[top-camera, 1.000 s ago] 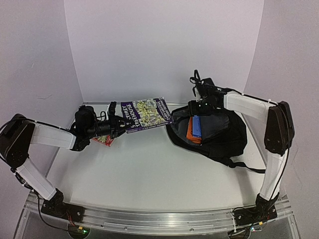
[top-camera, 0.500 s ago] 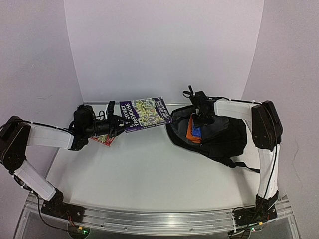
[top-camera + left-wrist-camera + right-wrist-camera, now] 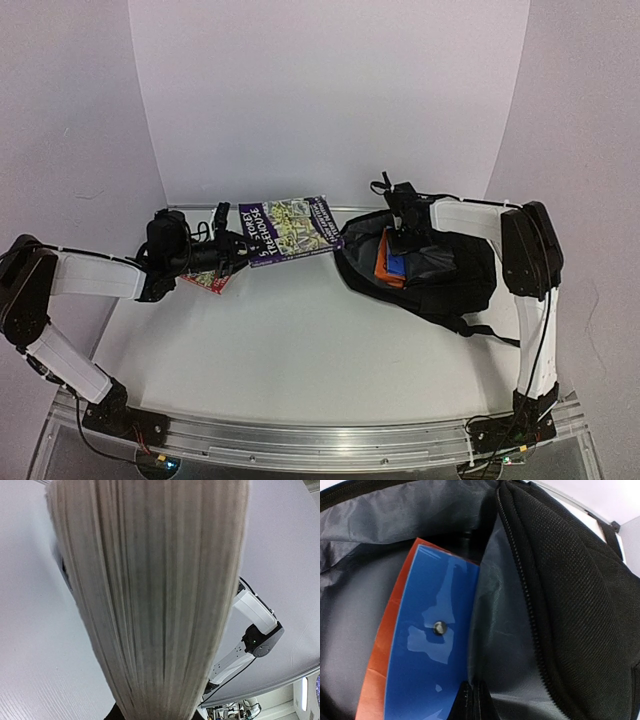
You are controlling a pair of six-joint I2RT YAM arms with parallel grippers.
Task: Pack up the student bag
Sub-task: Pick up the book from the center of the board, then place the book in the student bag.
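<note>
The student bag [image 3: 455, 278] lies open at the right of the table, its grey lining [image 3: 507, 640] showing. Inside it are a blue book [image 3: 422, 650] and an orange one [image 3: 376, 667], also seen from above as orange [image 3: 397, 260]. My right gripper [image 3: 399, 238] reaches into the bag's mouth, and its fingertips [image 3: 474, 694] are shut together, pinching the lining's edge. My left gripper [image 3: 238, 251] is shut on a purple "Storey Treehouse" book [image 3: 290, 228], held above the table left of the bag. The book's page edges [image 3: 150, 595] fill the left wrist view.
A small red item [image 3: 207, 282] lies on the table under my left arm. White walls close in the back and both sides. The bag's straps [image 3: 490, 335] trail toward the front right. The right arm [image 3: 252, 625] shows behind the pages.
My right gripper moved down into the bag's mouth and closed. The left arm shifted slightly with the book still held.
</note>
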